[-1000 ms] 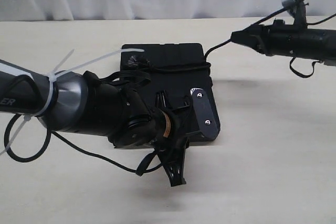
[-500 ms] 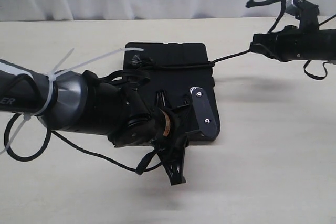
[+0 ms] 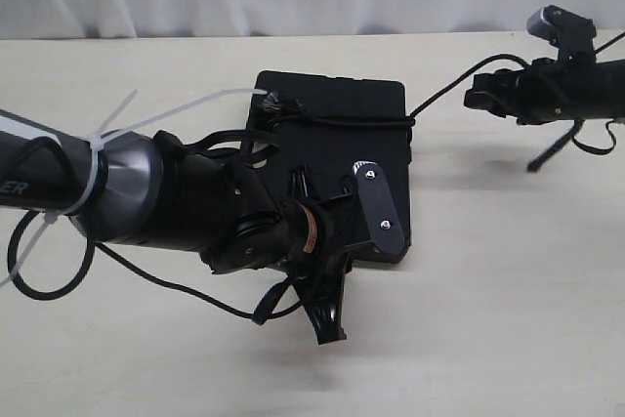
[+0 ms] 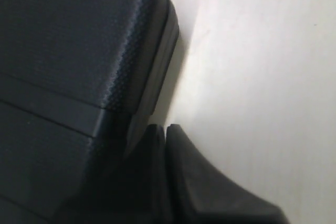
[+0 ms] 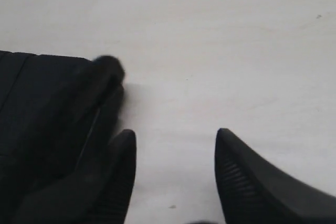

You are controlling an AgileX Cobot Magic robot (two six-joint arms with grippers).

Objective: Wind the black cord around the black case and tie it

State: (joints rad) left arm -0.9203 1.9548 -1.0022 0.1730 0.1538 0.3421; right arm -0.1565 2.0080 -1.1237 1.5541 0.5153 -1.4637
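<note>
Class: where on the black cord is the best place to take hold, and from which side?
Grip the cord on its free stretch just off the right edge of the case, coming from the right, where the open right pincer is. There it runs clear; elsewhere it lies tight across the case.

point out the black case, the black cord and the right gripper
black case (image 3: 337,95), exterior view, bare lid
black cord (image 3: 352,122), exterior view, stretch crossing the lid
right gripper (image 5: 176,132), right wrist view, midway between open fingertips
</note>
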